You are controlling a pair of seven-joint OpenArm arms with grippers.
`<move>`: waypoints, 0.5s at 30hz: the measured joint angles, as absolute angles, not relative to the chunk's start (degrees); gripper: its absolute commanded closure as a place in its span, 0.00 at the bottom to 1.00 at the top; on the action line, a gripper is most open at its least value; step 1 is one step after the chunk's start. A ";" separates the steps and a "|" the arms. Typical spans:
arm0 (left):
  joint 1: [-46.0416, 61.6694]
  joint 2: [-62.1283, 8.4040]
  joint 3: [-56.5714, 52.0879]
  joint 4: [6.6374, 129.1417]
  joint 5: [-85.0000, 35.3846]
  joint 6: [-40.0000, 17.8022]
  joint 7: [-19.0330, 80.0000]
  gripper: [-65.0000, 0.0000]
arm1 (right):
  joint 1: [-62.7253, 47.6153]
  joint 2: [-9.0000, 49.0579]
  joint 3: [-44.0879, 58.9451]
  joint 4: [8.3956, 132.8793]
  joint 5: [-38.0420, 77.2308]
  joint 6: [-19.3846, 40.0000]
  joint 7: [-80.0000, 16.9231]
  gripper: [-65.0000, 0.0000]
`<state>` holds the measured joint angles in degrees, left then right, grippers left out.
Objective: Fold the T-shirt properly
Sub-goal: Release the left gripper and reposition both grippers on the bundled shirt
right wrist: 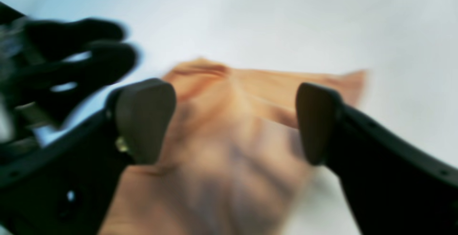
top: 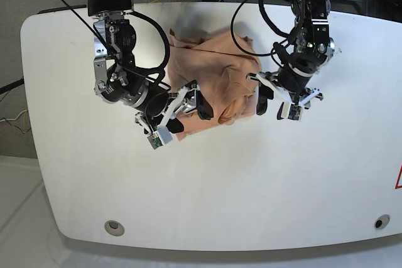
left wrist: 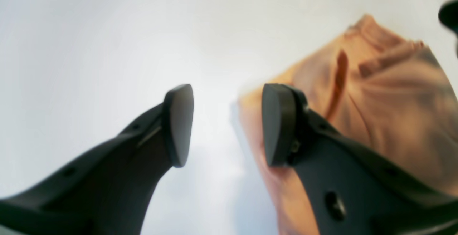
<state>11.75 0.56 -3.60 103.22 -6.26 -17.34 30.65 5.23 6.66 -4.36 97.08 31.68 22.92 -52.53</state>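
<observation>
Here, we flank the crumpled T-shirt point(top: 217, 83) on the surface point(top: 251, 192), left pincer point(left wrist: 227, 126) and right pincer point(right wrist: 236, 122) both apart, empty.

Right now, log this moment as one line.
task: fold T-shirt | shirt: crumpled heap on table, unfolded | left hand: open, empty, beside shirt edge | right hand: open, over shirt, nothing gripped
</observation>
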 measured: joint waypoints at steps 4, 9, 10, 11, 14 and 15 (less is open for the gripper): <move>13.41 1.54 -3.60 105.93 -6.15 -17.34 31.00 0.87 | 5.26 6.63 -4.56 97.06 28.23 23.00 -52.84 0.77; 12.84 1.91 -2.46 107.81 -6.20 -17.34 36.56 1.00 | 7.51 6.68 -5.72 96.57 27.20 23.11 -52.66 1.00; 12.58 1.91 -2.33 107.96 -6.26 -17.34 37.85 0.99 | 8.03 6.66 -5.89 96.23 27.31 23.11 -52.53 0.98; 12.36 1.91 -2.31 108.05 -6.26 -17.37 38.74 0.99 | 8.58 6.66 -6.07 95.92 27.35 23.14 -52.51 0.97; 11.66 2.20 -2.31 108.29 -6.24 -17.32 40.88 0.99 | 9.74 6.37 -6.37 94.61 27.38 23.16 -52.40 0.97; 11.57 2.35 -2.37 108.38 -6.26 -17.32 41.10 0.99 | 10.04 6.42 -6.55 94.15 27.33 23.14 -52.40 0.98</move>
